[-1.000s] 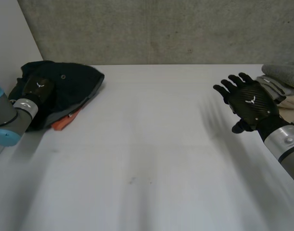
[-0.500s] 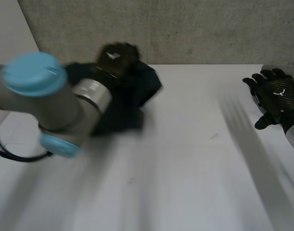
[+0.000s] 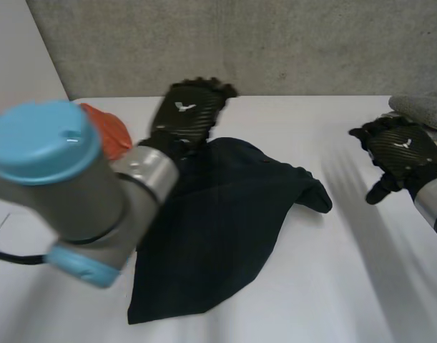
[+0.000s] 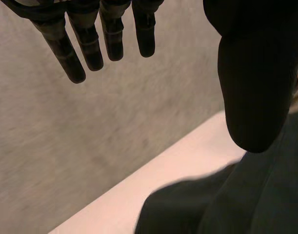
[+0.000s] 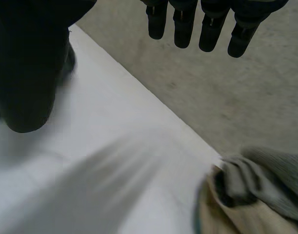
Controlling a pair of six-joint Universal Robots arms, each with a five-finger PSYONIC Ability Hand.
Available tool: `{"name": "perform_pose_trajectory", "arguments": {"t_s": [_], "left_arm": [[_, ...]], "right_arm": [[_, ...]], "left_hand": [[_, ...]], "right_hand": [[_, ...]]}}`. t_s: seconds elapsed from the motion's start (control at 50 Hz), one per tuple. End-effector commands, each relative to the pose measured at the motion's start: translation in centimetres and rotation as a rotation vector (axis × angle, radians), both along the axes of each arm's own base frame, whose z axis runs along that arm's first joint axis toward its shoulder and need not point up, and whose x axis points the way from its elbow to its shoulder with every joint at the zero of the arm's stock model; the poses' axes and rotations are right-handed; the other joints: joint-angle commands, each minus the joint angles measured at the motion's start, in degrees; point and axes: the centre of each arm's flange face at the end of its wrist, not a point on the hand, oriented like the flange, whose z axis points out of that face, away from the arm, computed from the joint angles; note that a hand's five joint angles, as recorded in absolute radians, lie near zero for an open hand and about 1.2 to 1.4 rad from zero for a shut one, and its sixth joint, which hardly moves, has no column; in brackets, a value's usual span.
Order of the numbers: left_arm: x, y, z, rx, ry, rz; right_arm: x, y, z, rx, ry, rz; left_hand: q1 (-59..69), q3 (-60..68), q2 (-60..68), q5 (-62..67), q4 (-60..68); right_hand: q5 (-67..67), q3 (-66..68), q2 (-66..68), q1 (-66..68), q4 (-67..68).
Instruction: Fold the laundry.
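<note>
A big dark cloth (image 3: pixel 225 229) lies spread out on the white desk (image 3: pixel 361 286), near the middle. It is bumpy and not folded. One corner sticks out toward the right hand (image 3: pixel 400 148), but does not reach it.

The left hand (image 3: pixel 188 114) is at the far edge of the dark cloth. Its fingers (image 4: pixel 70 53) are straight and loose, and its thumb (image 4: pixel 256 87) stands apart from them, so it is grasping nothing. The cloth sits under the palm. It may be touching the hand, but that is hard to see.

A small orange cloth (image 3: pixel 109 134) peeks out beside the left arm, just next to the dark cloth.

The right hand is well away from the dark cloth, over the bare desk. Its fingers (image 5: pixel 183 24) are straight and relaxed too, and hold nothing. Near it, at the edge of the desk, lies a grey towel (image 5: pixel 275 178) on top of a tan cloth (image 5: pixel 236 214).
</note>
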Motion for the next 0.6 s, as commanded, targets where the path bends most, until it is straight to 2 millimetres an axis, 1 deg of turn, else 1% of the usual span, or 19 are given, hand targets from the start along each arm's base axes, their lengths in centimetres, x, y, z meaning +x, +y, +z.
{"name": "perform_pose_trajectory", "arguments": {"t_s": [0.02,0.04,0.06,0.1,0.12,0.14,0.16,0.2,0.24,0.28,0.32,0.34,0.36,0.4,0.44,0.48,0.54,0.58,0.6], "left_arm": [[4.4,1.4,-2.4,0.082,-0.160,0.107],[5.0,1.5,-3.0,0.105,-0.177,0.129],[5.6,1.7,-3.9,0.144,-0.202,0.152],[6.1,2.1,-4.8,0.182,-0.228,0.162],[6.2,2.3,-5.3,0.200,-0.242,0.161],[6.4,2.9,-6.3,0.233,-0.266,0.157],[6.5,3.1,-6.7,0.246,-0.276,0.155],[6.6,3.5,-7.7,0.277,-0.298,0.147],[6.3,4.3,-9.8,0.326,-0.343,0.121],[5.8,4.9,-10.9,0.348,-0.368,0.096],[5.3,5.6,-11.8,0.362,-0.391,0.070],[5.1,5.8,-11.9,0.361,-0.392,0.066],[5.1,5.9,-11.8,0.359,-0.392,0.064],[5.3,6.0,-11.3,0.347,-0.383,0.067],[5.6,6.2,-10.0,0.318,-0.355,0.074],[5.9,6.2,-9.2,0.301,-0.341,0.086],[6.9,6.2,-8.2,0.281,-0.323,0.126],[7.4,6.3,-7.6,0.271,-0.315,0.147],[7.8,6.6,-7.4,0.268,-0.313,0.159]], "right_arm": [[2.5,1.1,1.0,0.233,-0.148,0.065],[2.7,1.0,0.4,0.275,-0.151,0.067],[3.2,0.8,-0.9,0.340,-0.153,0.076],[3.9,0.6,-2.1,0.376,-0.150,0.091],[4.6,0.6,-2.9,0.396,-0.146,0.110],[5.0,0.7,-3.2,0.402,-0.143,0.123],[5.4,0.7,-3.6,0.406,-0.138,0.133],[6.2,0.7,-4.5,0.400,-0.125,0.150],[6.6,0.3,-5.2,0.389,-0.129,0.150],[6.9,-0.2,-5.7,0.345,-0.131,0.150],[6.9,-0.5,-5.7,0.308,-0.139,0.141],[7.0,-0.7,-5.6,0.293,-0.142,0.143],[7.2,-0.8,-5.6,0.265,-0.148,0.149],[7.4,-1.0,-5.4,0.232,-0.149,0.160],[8.5,-0.9,-4.6,0.169,-0.146,0.198],[9.6,-0.7,-4.1,0.125,-0.148,0.232],[11.7,-0.9,-2.8,0.012,-0.160,0.290],[12.6,-1.4,-2.7,-0.032,-0.160,0.301],[13.5,-1.8,-2.8,-0.060,-0.163,0.317]], "left_hand": [[-0.8,-0.4,-0.4,0.5,0.0],[-1.0,-0.6,-0.6,0.3,-0.2],[-1.0,-0.6,-0.6,0.3,-0.2],[-1.0,-0.6,-0.6,0.3,-0.2],[-1.0,-0.6,-0.6,0.3,-0.2],[-0.8,-0.4,-0.4,0.5,0.0],[-0.8,-0.4,-0.4,0.5,0.0],[-1.0,-0.6,-0.6,0.3,-0.2],[-1.0,-0.6,-0.6,0.3,-0.2],[-1.1,-0.8,-0.8,0.1,-0.4],[-1.0,-0.6,-0.6,0.3,-0.2],[-1.0,-0.6,-0.6,0.3,-0.2],[-1.0,-0.6,-0.6,0.3,-0.2],[-1.0,-0.6,-0.6,0.3,-0.2],[-0.8,-0.4,-0.4,0.5,0.0],[-1.0,-0.6,-0.6,0.3,-0.2],[-1.0,-0.6,-0.6,0.3,-0.2],[-0.8,-0.4,-0.4,0.5,0.0],[-0.8,-0.4,-0.4,0.5,0.0]], "right_hand": [[-2.7,-2.2,-2.3,-3.2,-2.2],[-2.7,-2.2,-2.3,-3.2,-2.2],[-2.7,-2.2,-2.3,-3.2,-2.2],[-2.7,-2.2,-2.3,-3.2,-2.2],[-2.7,-2.2,-2.3,-3.2,-2.2],[-2.7,-2.2,-2.3,-3.2,-2.2],[-2.3,-1.8,-1.9,-2.8,-1.8],[3.7,4.3,4.1,3.3,4.2],[5.4,6.0,5.8,5.0,5.9],[8.6,9.2,9.0,8.2,9.1],[15.6,16.2,16.1,15.2,16.2],[20.5,21.1,20.9,20.1,21.0],[32.6,33.1,33.0,32.1,33.1],[46.4,47.0,46.8,46.0,46.9],[62.7,63.3,63.1,62.3,63.2],[67.3,67.8,67.7,66.8,67.8],[67.3,67.8,67.7,66.8,67.8],[67.3,67.8,67.7,66.8,67.8],[67.3,67.8,67.7,66.8,67.8]]}}
